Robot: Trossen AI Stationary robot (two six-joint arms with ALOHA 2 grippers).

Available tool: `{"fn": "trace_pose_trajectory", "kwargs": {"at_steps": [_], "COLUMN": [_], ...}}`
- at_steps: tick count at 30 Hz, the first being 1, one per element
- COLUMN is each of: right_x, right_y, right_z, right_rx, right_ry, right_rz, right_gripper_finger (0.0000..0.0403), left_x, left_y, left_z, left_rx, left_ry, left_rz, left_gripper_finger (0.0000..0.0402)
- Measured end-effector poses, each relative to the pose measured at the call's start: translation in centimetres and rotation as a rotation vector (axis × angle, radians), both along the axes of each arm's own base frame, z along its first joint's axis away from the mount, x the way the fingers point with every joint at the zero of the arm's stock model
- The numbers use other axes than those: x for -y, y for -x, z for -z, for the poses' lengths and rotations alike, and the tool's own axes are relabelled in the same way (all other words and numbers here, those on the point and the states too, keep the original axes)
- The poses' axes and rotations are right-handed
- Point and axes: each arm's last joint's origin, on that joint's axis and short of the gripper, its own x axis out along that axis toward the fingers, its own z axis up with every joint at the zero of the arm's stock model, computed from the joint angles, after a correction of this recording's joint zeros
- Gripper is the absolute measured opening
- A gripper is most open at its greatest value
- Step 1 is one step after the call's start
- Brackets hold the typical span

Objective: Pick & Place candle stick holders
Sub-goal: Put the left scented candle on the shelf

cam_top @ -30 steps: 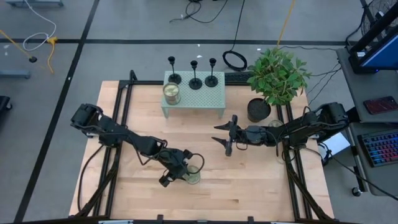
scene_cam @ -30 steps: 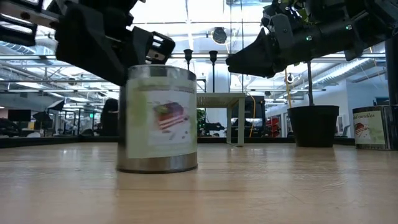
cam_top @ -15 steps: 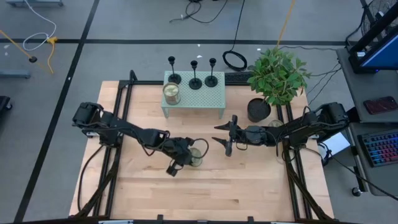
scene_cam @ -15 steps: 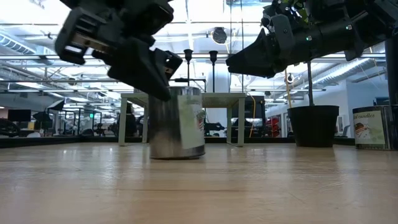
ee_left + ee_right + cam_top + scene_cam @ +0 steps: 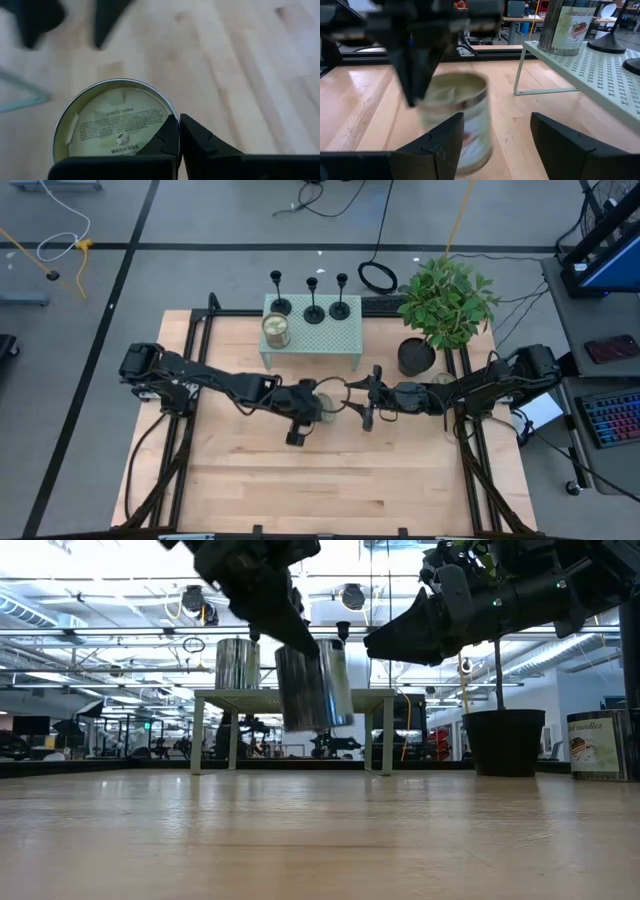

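Three black candle stick holders point(image 5: 280, 305) point(image 5: 314, 312) point(image 5: 341, 308) stand on their round bases along the far edge of a pale green perforated shelf point(image 5: 335, 340). No gripper touches them. My left gripper point(image 5: 308, 408) is shut on a greenish candle jar point(image 5: 326, 402) near the table's middle, in front of the shelf. The jar also shows in the low view point(image 5: 313, 685) and the left wrist view point(image 5: 115, 125). My right gripper point(image 5: 360, 402) is open and empty, just right of the jar, its fingers pointing toward it point(image 5: 495, 150). My left gripper pinches the jar's rim point(image 5: 175, 119) on one side, one finger inside the jar and one outside. The fingers come from above, slanting down. The jar hangs below them, lifted clear of the table and tilted point(image 5: 313, 685).
A second candle jar point(image 5: 275, 330) stands on the shelf's left end. A black pot with a green plant point(image 5: 416, 357) stands at the far right of the table. Another labelled jar point(image 5: 595, 745) shows at the right in the low view. Bare wood lies toward the near edge.
My left gripper has carried the jar from the near middle of the table toward the far edge and to the right. The jar has been lifted clear of the table and tipped. My right arm has kept still.
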Motion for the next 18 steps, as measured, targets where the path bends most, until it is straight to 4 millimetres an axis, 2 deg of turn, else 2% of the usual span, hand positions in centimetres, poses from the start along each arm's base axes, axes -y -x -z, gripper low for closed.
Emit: {"fn": "trace_pose_trajectory", "kwargs": {"at_steps": [9,13,18], "right_x": [0.3,0.3,0.3], "right_y": [0.1,0.1,0.1], "right_z": [0.5,0.5,0.6], "right_rx": [-0.047,-0.056,-0.056], "right_ry": [-0.003,-0.002,-0.002], "right_rz": [0.017,0.017,0.017], "right_gripper_finger": [0.0222,0.0222,0.0222], "left_x": [-2.6,-4.9,-8.5], "left_y": [-0.5,-0.7,-0.6], "left_z": [-5.4,-7.8,-9.8], "left_rx": [-0.061,-0.028,0.002], "left_ry": [-0.051,-0.14,-0.142], "left_rz": [-0.114,-0.195,-0.292], "left_gripper_finger": [0.0006,0.0004,0.0005]}}
